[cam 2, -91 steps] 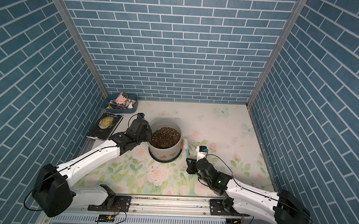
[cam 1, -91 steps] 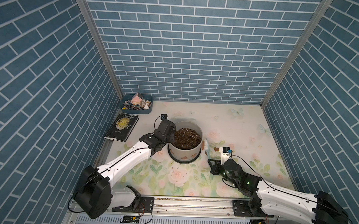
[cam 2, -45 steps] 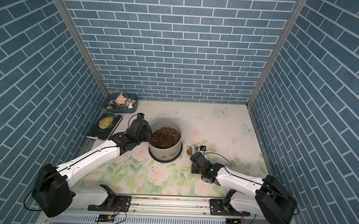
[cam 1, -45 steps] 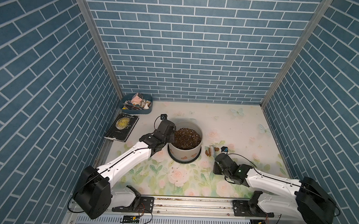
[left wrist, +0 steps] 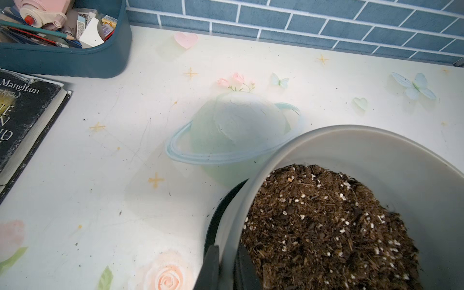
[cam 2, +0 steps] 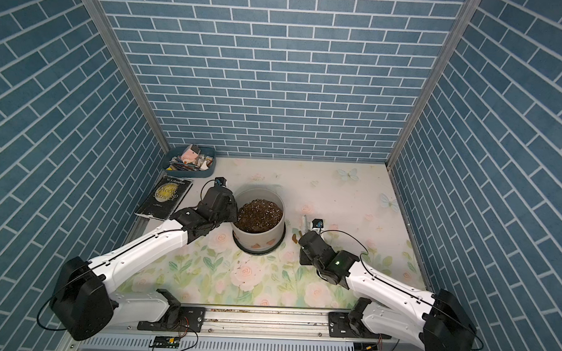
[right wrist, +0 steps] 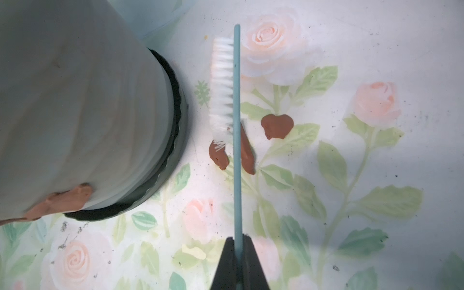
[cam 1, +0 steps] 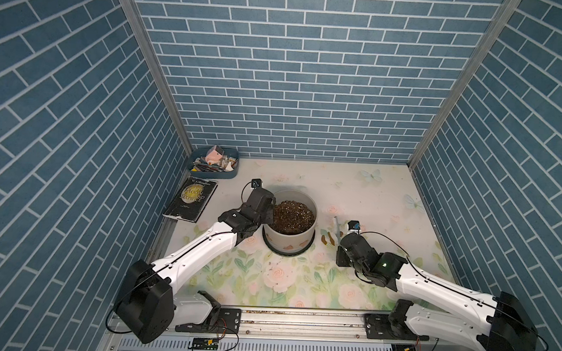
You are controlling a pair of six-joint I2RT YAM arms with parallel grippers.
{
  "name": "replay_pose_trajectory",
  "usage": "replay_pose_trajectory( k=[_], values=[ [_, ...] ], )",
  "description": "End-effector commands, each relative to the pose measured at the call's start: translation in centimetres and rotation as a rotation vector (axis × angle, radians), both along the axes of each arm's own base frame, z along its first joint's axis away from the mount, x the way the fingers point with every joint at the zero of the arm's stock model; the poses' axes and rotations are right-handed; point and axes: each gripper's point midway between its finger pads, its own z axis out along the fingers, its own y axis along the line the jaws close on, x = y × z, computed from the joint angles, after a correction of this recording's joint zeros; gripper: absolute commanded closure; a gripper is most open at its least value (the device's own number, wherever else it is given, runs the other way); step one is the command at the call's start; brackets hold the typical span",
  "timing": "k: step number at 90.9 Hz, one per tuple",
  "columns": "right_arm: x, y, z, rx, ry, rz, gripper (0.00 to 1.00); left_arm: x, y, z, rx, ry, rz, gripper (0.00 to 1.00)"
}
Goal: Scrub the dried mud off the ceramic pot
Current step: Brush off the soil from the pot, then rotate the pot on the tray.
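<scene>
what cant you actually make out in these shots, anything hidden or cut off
- Far side of the ceramic pot: both top views, hidden by its own wall, so any mud there is unseen.
- Dried mud on the pot: right wrist view, blurred and cut off by the frame edge.
- Left gripper: left wrist view, only fingertips on the pot rim show.
- Brush handle end: hidden inside the right gripper.

Blue tray (cam 1: 232, 174) beside black book (cam 1: 191, 199).

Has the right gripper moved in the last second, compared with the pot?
Yes. The right gripper drew back from the ceramic pot, out to its side, holding the brush.
</scene>
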Motion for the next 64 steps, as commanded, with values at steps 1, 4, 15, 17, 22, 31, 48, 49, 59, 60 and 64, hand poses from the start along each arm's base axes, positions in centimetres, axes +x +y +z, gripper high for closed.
replay_pose_trajectory(
  k=[1, 4, 15, 17, 22, 31, 48, 49, 59, 60, 64],
  values=[
    [0.6, -0.2, 0.5, -0.066, -0.027, 0.014, 1.0, 0.3, -0.1, 1.5, -0.001, -0.025, 0.005, 0.83],
    [0.8, -0.1, 0.7, -0.075, -0.031, 0.013, 1.0, 0.3, -0.1, 1.6, 0.001, -0.028, 0.005, 0.76],
    [1.3, 1.0, 1.5, -0.042, -0.055, 0.039, 1.0, 1.0, -0.1, 2.4, 0.006, -0.047, 0.007, 0.56],
    [1.2, 1.3, 1.6, -0.027, -0.057, 0.047, 1.0, 1.2, -0.1, 2.6, 0.005, -0.055, 0.006, 0.52],
    [1.1, 1.7, 1.6, 0.009, -0.063, 0.058, 1.0, 2.0, -0.3, 3.1, 0.003, -0.074, 0.007, 0.44],
    [1.1, 2.3, 1.5, 0.069, -0.069, 0.053, 1.0, 3.6, -0.9, 3.5, 0.0, -0.096, 0.002, 0.31],
    [0.6, 2.3, 0.6, 0.136, -0.052, 0.033, 1.0, 5.8, -2.7, 2.4, 0.013, -0.08, -0.044, 0.25],
    [0.5, 2.3, 0.5, 0.139, -0.051, 0.033, 1.0, 5.9, -2.7, 2.4, 0.014, -0.078, -0.045, 0.25],
    [0.3, 2.3, 0.4, 0.168, -0.047, 0.03, 1.0, 6.4, -2.8, 1.2, 0.038, -0.055, -0.043, 0.25],
    [0.2, 2.3, 0.3, 0.169, -0.047, 0.029, 1.0, 6.5, -2.7, 1.2, 0.039, -0.054, -0.041, 0.25],
    [0.2, 2.3, 0.3, 0.178, -0.046, 0.029, 1.0, 6.6, -2.5, 0.8, 0.044, -0.047, -0.035, 0.26]
  ],
)
